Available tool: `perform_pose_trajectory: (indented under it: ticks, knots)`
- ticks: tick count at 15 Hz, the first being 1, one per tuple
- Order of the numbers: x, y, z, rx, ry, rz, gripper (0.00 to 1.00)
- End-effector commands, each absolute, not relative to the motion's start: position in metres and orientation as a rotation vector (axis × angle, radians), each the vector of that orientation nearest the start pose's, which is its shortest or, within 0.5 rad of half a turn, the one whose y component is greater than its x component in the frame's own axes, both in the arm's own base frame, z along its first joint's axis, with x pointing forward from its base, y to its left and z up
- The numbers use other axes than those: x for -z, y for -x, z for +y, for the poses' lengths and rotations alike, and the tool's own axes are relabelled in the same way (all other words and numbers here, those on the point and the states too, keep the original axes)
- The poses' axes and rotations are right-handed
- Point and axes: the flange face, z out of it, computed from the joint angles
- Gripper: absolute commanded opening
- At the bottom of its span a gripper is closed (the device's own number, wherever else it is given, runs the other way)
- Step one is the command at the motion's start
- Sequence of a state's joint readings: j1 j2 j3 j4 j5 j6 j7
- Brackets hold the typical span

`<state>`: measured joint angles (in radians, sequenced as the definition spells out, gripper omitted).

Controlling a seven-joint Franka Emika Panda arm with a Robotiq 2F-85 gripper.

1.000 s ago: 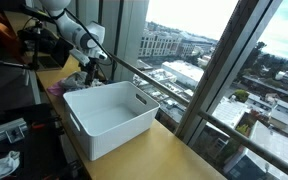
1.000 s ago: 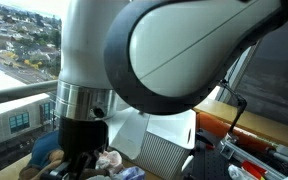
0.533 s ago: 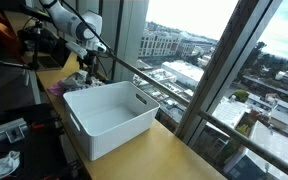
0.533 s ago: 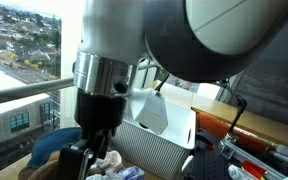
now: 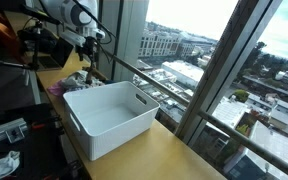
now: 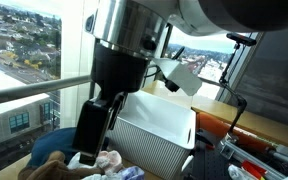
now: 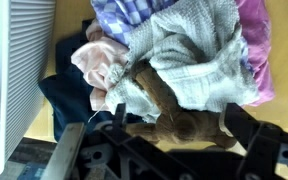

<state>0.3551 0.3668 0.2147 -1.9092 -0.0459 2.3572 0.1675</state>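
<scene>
- The tool (image 7: 156, 120) has lifted since the earlier frame. In both exterior views the arm sits higher, and the tool is clear of the heap of mixed fabric cloths (image 6: 106, 162) in the lower left.
- Tool state: fingers spread wide apart, nothing between them, not touching anything.
- The heap lies on the wooden counter (image 5: 174, 155), just beside the long side of the white ribbed plastic bin (image 5: 114, 135), on the arm's side.
- The wrist view looks straight down on it. A grey-white knitted cloth (image 7: 189, 55) is on top at centre, and a brown fuzzy piece (image 7: 179, 120) is over its lower edge.
- A pale pink cloth (image 7: 94, 65) sits at centre left, a purple checked cloth (image 7: 124, 15) at top and a magenta cloth (image 7: 256, 50) at right. A dark blue cloth (image 7: 59, 110) is at the left, next to the bin wall.
- Judgement: for a clean grab, come straight down over a raised fold of the knitted cloth with the fingers straddling the ridge.
- Keep off the bin wall on the left. Pinching deep risks dragging up several layers at once.
</scene>
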Motion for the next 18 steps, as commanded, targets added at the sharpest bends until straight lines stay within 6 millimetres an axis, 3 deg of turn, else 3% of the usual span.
perform_pose_trajectory:
  ticks: [1,18]
  knots:
    - [-0.3221,-0.5359,0.3337,0.117,3.006,-0.645,1.0]
    - [-0.3264,-0.532,0.33,0.123,3.013,-0.651,1.0]
